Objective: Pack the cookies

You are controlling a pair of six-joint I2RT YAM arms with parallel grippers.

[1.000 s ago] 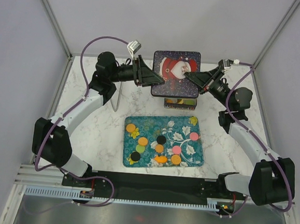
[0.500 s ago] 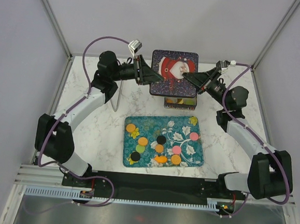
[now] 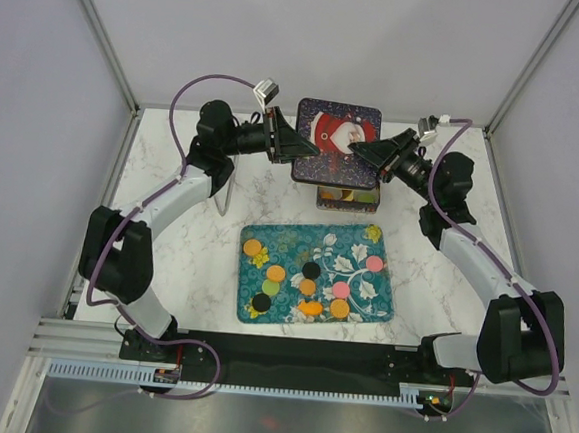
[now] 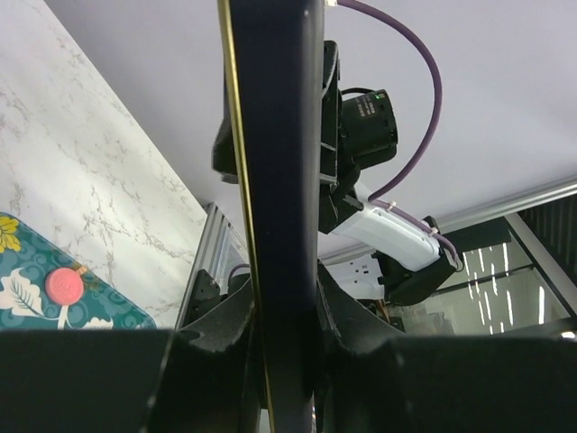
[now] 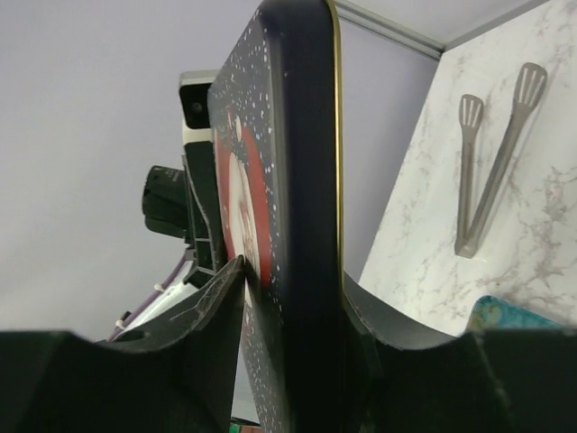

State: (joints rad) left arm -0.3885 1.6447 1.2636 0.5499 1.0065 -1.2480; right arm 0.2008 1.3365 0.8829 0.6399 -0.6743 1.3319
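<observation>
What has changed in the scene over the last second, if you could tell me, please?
The Santa lid, held at its sides by the left pincer and right pincer above the tin, shifted slightly and looks smaller, so it probably sank a little. Both arms' elbows swung toward the far wall. The tray, cookies and tongs stayed put.
</observation>
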